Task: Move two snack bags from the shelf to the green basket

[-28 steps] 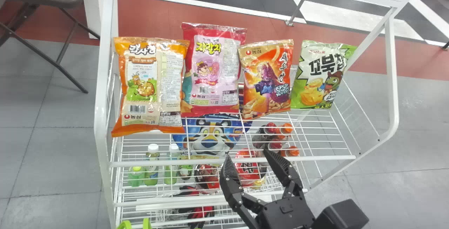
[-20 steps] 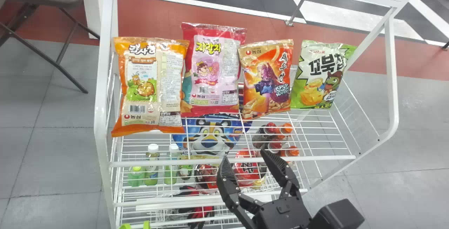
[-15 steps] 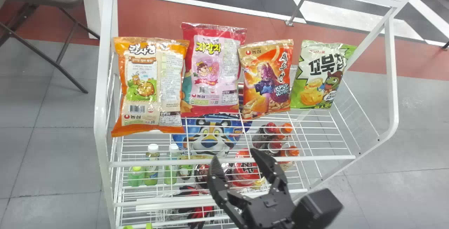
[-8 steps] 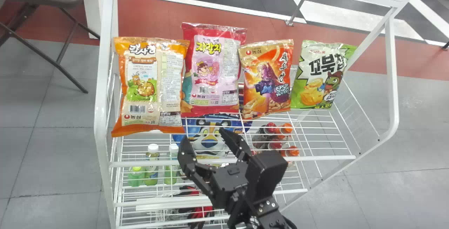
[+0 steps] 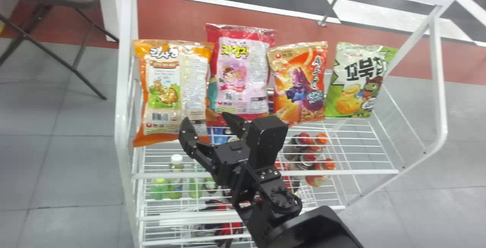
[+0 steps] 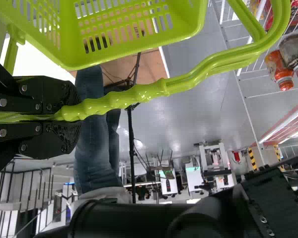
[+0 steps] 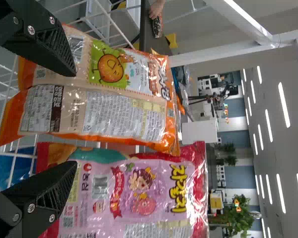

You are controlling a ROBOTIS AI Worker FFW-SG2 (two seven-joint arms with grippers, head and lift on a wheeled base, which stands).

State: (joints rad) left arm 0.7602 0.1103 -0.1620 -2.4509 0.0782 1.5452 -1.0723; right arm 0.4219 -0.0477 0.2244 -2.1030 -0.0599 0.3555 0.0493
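- Orange foil bag [image 5: 163,88] and red-and-pink foil bag [image 5: 243,77] on white wire shelf [image 5: 360,172]: likely light, crushable; pinch sides gently.
- Right gripper [image 5: 207,119]: wide, seemingly near.
- Left gripper [image 6: 73,116]: holding green plastic basket [image 6: 67,37].

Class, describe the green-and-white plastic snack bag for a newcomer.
On the white wire rack is a row of four shiny snack bags. The green-and-white bag ends it at the robot's right. Green edges set it apart from the glossy orange bag beside it.
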